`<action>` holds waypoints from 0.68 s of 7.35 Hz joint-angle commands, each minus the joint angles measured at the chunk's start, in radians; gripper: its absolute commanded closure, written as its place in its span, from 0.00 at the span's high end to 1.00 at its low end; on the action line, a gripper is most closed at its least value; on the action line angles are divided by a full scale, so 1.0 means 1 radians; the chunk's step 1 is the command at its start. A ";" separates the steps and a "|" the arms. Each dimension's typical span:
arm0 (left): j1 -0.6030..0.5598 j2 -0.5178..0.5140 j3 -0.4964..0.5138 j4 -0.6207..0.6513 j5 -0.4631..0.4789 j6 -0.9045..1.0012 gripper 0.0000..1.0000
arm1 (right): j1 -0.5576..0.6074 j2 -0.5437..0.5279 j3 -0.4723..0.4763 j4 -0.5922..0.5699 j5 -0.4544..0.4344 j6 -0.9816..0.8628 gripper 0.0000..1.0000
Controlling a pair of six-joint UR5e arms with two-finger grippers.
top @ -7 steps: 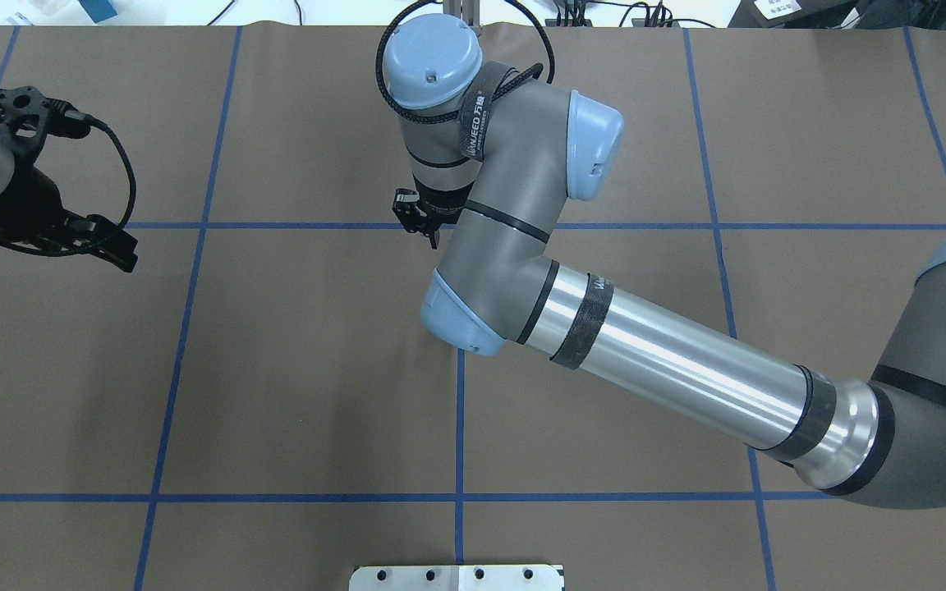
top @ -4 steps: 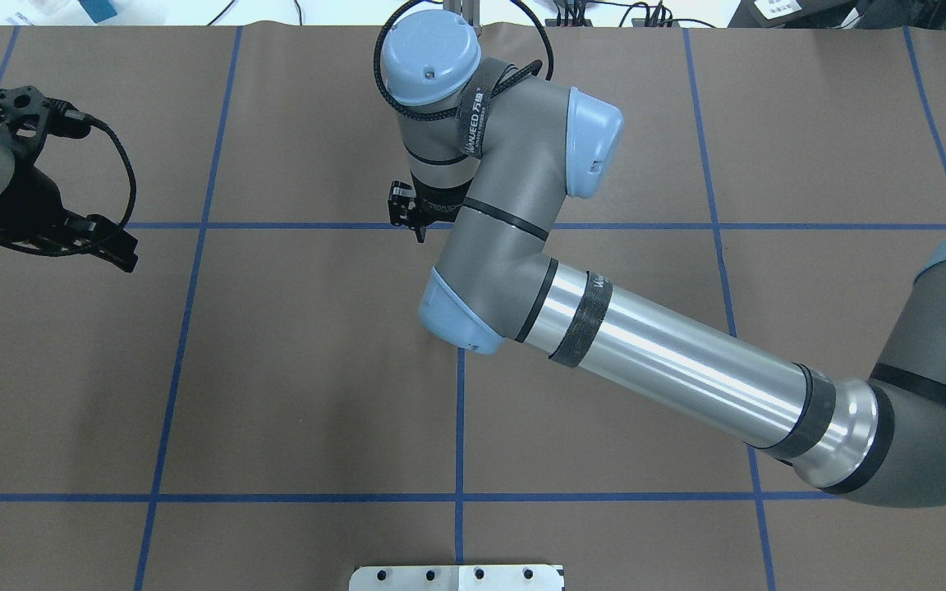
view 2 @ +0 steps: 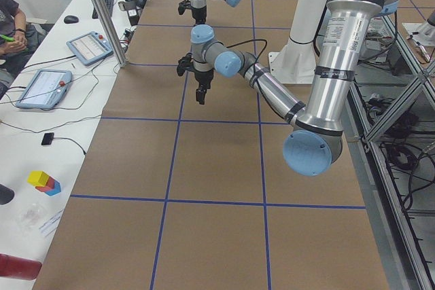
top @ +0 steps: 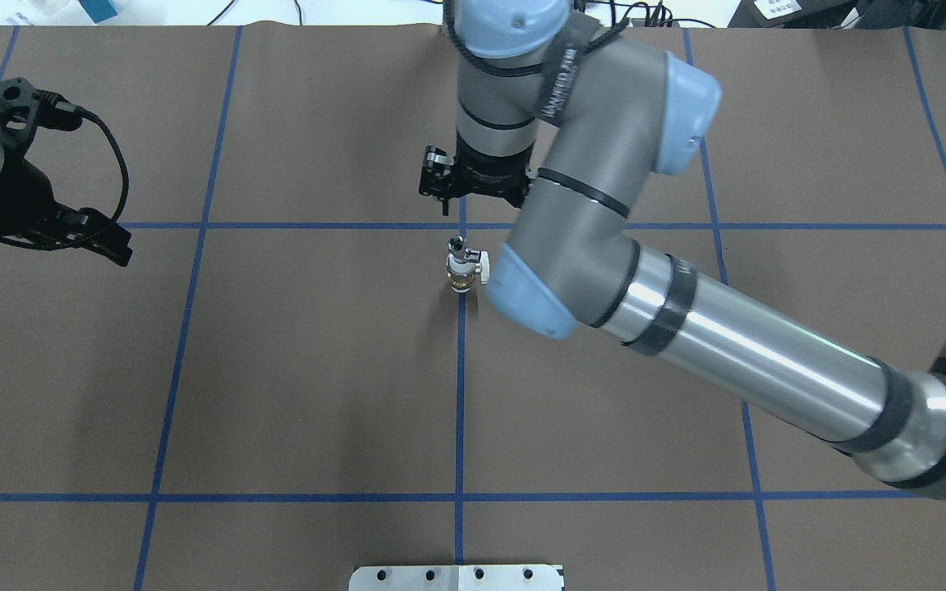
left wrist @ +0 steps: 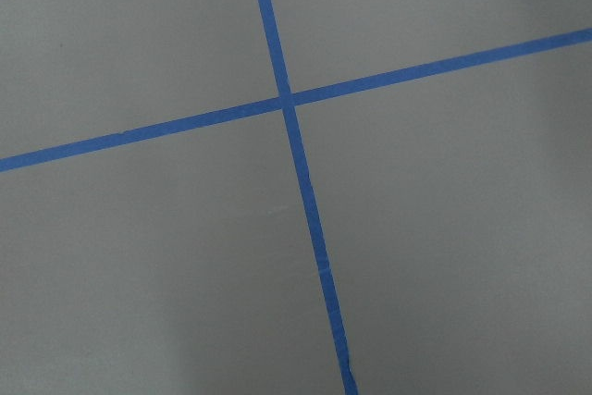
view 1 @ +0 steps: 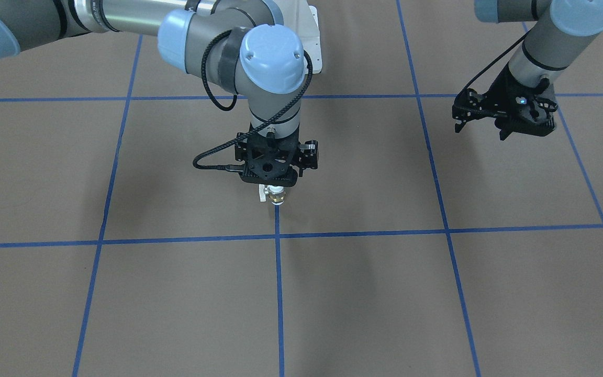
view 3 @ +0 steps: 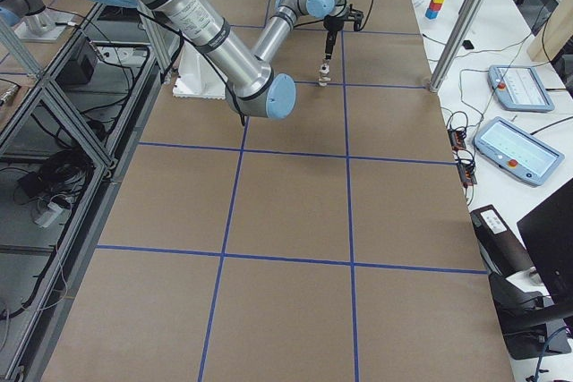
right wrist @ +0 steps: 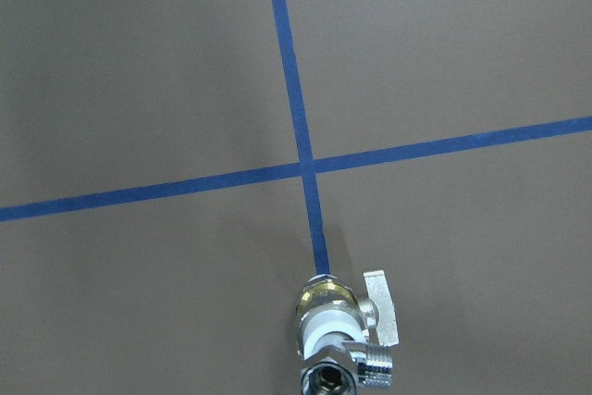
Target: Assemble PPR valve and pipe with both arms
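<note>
Brown paper covers the desk (top: 317,369), and blue tape (top: 460,410) divides it into large squares. A white bolted plate (top: 456,577) sits at the near edge. In the side views, white benches run along the far side, carrying tablets (view 2: 42,87) and coloured blocks (view 2: 44,181).

The PPR valve (right wrist: 328,324) stands upright on a tape line near the middle of the desk, just on the robot's side of a crossing. Its brass part is at the bottom and its white ring above. The chrome pipe (top: 458,245) sits on top of the ring, though we cannot tell how firmly it is joined.

The right arm (top: 736,345) reaches in with its silver forearm low and its wrist bent down. The right hand (view 3: 327,53) hangs straight over the valve, with its fingers parted and clear of it. The left hand (view 2: 201,94) hangs over bare paper well apart from the valve, and it is open too.
</note>
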State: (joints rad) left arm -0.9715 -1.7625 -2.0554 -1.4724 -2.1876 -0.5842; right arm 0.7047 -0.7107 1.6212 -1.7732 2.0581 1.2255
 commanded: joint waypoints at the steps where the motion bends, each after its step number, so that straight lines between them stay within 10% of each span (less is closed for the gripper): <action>1: -0.061 0.037 -0.011 0.001 -0.027 0.087 0.99 | 0.080 -0.296 0.285 0.001 0.019 -0.096 1.00; 5: -0.240 0.153 0.006 0.004 -0.046 0.398 0.99 | 0.327 -0.645 0.379 0.006 0.097 -0.563 1.00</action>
State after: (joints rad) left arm -1.1494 -1.6448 -2.0615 -1.4698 -2.2197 -0.2899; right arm 0.9260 -1.2461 1.9915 -1.7677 2.1074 0.8523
